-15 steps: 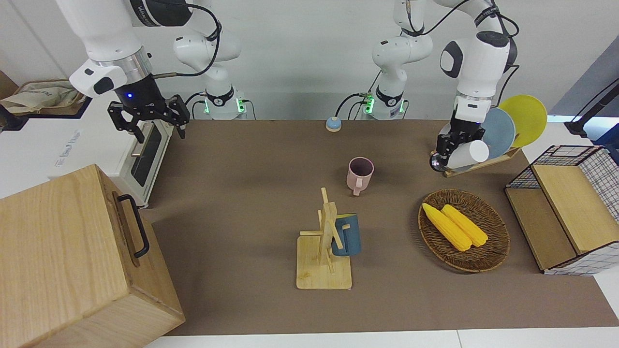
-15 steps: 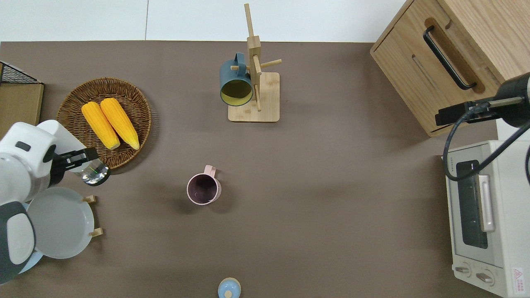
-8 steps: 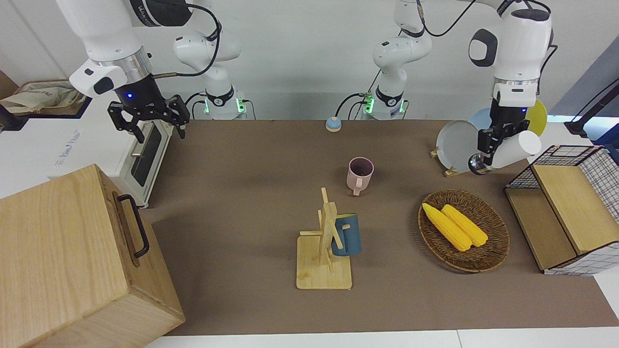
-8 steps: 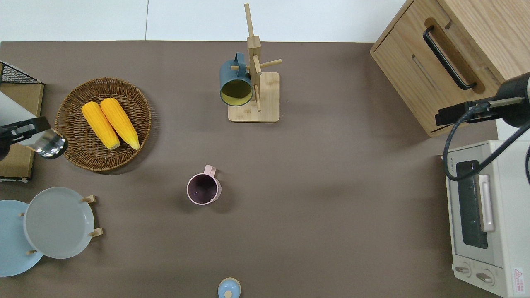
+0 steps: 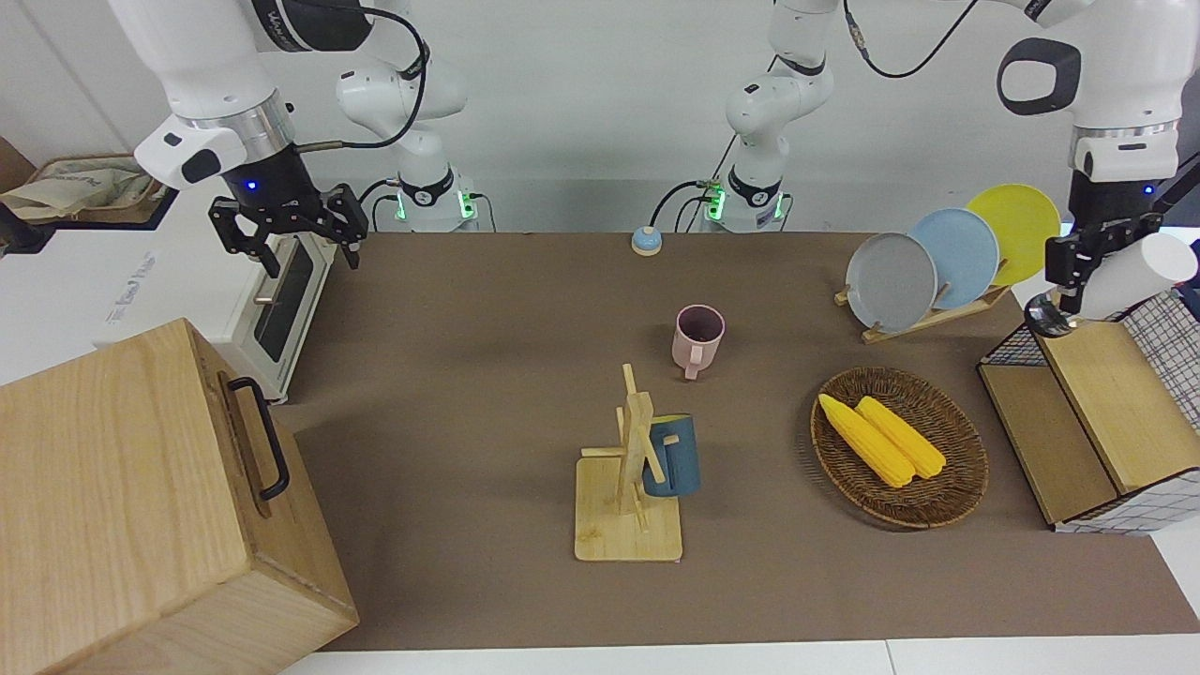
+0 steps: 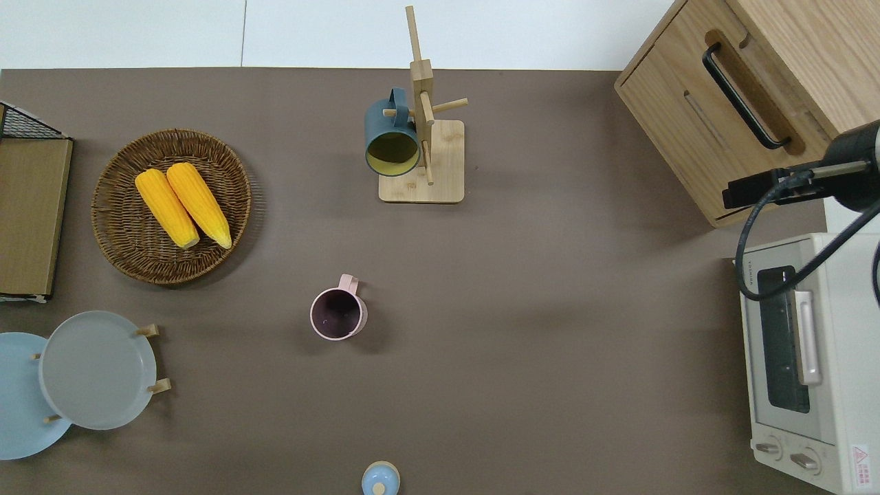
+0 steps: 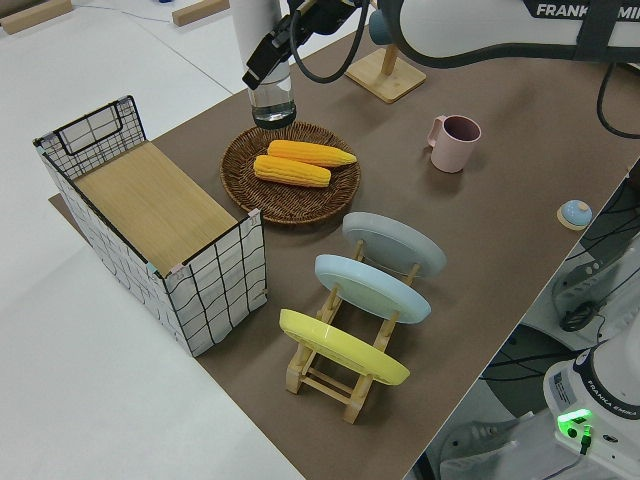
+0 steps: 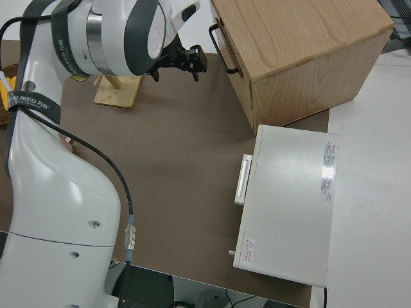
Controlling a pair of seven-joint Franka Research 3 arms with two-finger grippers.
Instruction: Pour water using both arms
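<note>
My left gripper (image 5: pixel 1069 275) grips a tilted white bottle (image 5: pixel 1130 275) over the wire crate (image 5: pixel 1162 319), clear end lowest. The pink mug (image 5: pixel 698 337) stands mid-table, well toward the right arm's end from the bottle. The plate rack (image 5: pixel 923 314) and corn basket (image 5: pixel 900 448) lie between. My right gripper (image 5: pixel 286 228) is parked, fingers spread, empty.

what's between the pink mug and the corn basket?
Nothing: bare brown table separates the pink mug from the corn basket, clearest in the overhead view.
</note>
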